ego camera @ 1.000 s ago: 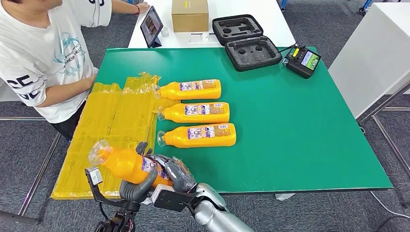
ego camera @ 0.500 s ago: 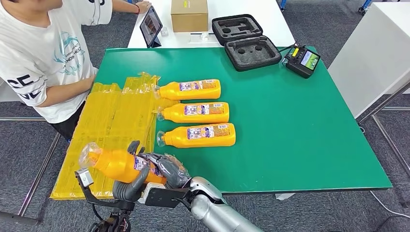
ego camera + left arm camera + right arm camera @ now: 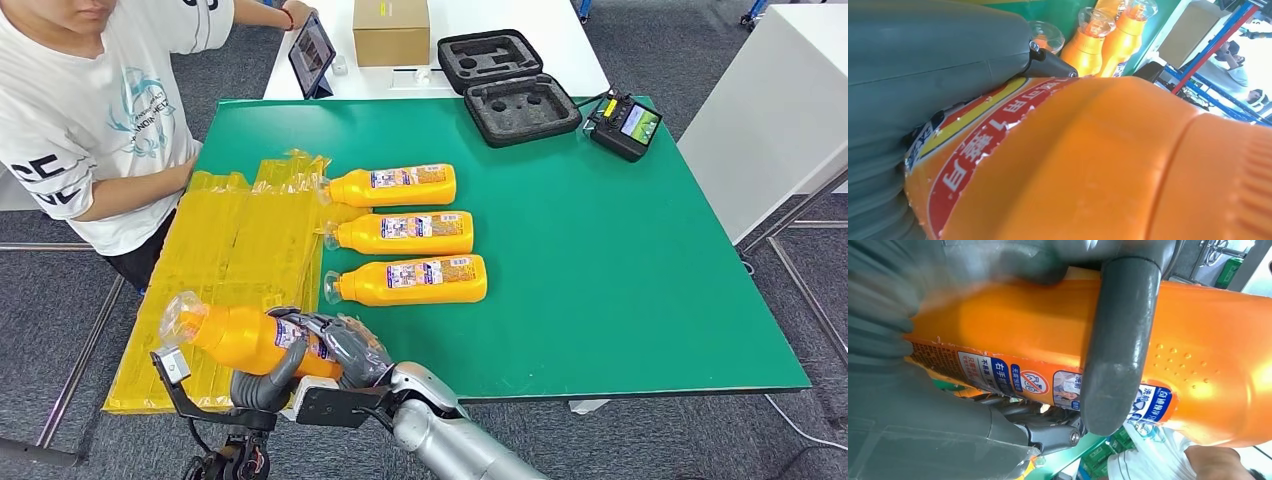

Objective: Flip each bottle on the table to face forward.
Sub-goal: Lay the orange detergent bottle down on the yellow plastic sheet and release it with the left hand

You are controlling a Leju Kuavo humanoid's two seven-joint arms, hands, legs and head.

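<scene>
An orange bottle point(image 3: 235, 338) with a clear cap hangs over the table's near left corner, cap pointing left. My left hand point(image 3: 262, 382) grips it from below and my right hand point(image 3: 347, 350) clasps its base end. The left wrist view shows its red-and-yellow label point(image 3: 978, 150) beside my left hand point(image 3: 923, 65). In the right wrist view my right hand point(image 3: 923, 405) wraps the bottle point(image 3: 1208, 335), thumb point(image 3: 1113, 365) across it, over a blue-and-white label. Three more orange bottles point(image 3: 395, 185) point(image 3: 405, 232) point(image 3: 410, 280) lie in a column on the green table point(image 3: 620, 280), caps left.
Yellow plastic wrapping point(image 3: 235, 250) covers the table's left strip. A person point(image 3: 80, 110) sits at the far left with an arm near it. At the back stand a foam case point(image 3: 510, 85), a controller point(image 3: 627, 125), a cardboard box point(image 3: 392, 30) and a tablet point(image 3: 312, 52).
Both hands have carried the held bottle slightly to the left. The three bottles on the table have not moved.
</scene>
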